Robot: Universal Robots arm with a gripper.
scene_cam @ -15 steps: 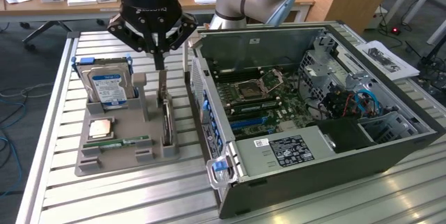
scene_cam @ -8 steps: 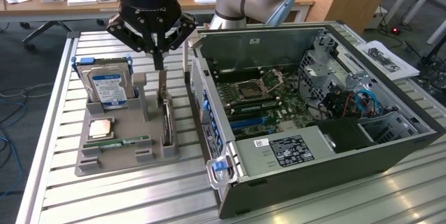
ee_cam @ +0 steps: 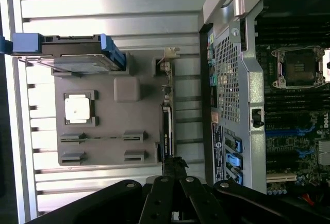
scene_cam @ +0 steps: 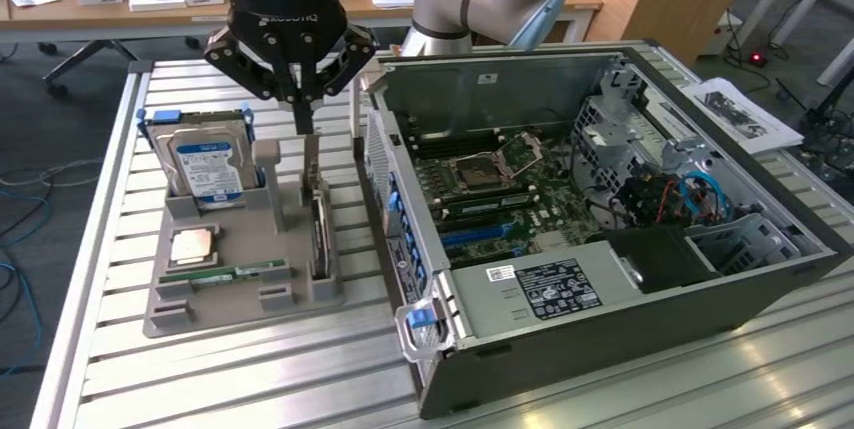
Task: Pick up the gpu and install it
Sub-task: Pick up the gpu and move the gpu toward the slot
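The gpu (scene_cam: 319, 221), a thin dark card, stands on edge in a slot along the side of the grey tray (scene_cam: 240, 307) nearest the computer case. Its metal end bracket points up toward the arm. My gripper (scene_cam: 304, 125) hangs straight over that bracket end with its fingers pressed together. In the wrist view the gpu (ee_cam: 166, 126) runs as a narrow dark strip, and my gripper (ee_cam: 174, 164) meets at its near end. Nothing is visibly clamped between the fingertips. I cannot tell whether the tips touch the card.
A silver hard drive (scene_cam: 207, 164) with a blue-white label stands upright in the tray. A processor chip (scene_cam: 194, 246) and a green memory stick (scene_cam: 224, 273) lie beside it. The open computer case (scene_cam: 747, 279) with its motherboard (scene_cam: 494, 189) stands at the exterior view's right.
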